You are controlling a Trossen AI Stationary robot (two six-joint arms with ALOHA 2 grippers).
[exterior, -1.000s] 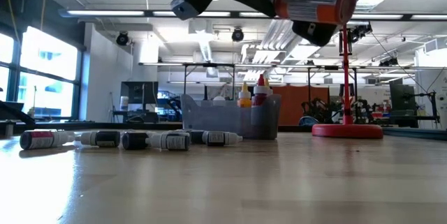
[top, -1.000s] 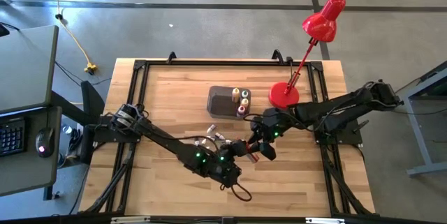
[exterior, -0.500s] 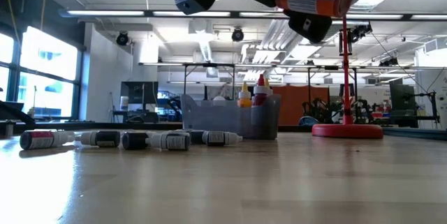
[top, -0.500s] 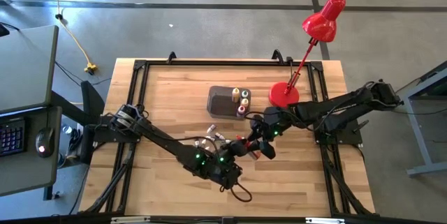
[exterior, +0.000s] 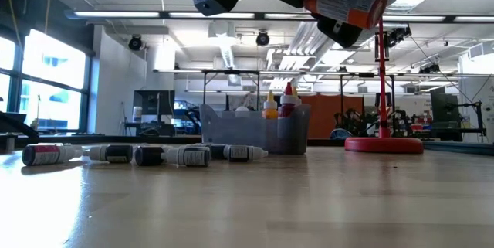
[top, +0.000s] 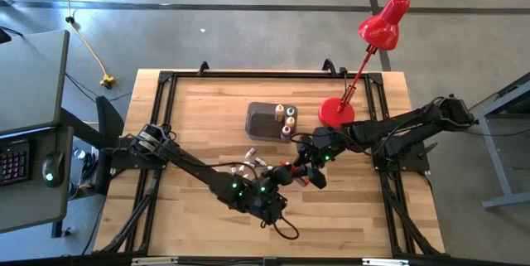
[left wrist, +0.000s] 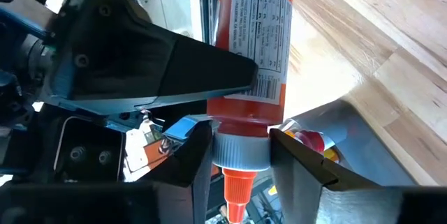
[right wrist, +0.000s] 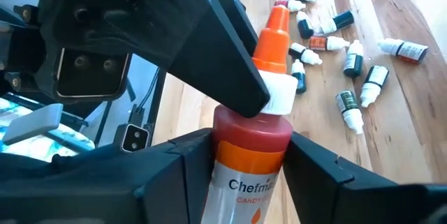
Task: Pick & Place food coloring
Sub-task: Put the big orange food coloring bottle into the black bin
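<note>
Above the middle of the table [top: 207,108], both grippers are meeting on one orange bottle [right wrist: 255,140]. The left gripper [left wrist: 241,155] is pinching the bottle's white neck between its fingers, while the right gripper [right wrist: 248,158] is clamping the labelled body, so the bottle is hanging in the air, tilted, clear of the wood. Seen from above, this handover is sitting at about five o'clock from the grey bin [top: 265,118], which is holding a few upright bottles [top: 286,118]. Small vials [top: 252,161] are lying scattered on the wood at about six o'clock from the bin. The red lamp [top: 368,59] is standing at three o'clock from it.
</note>
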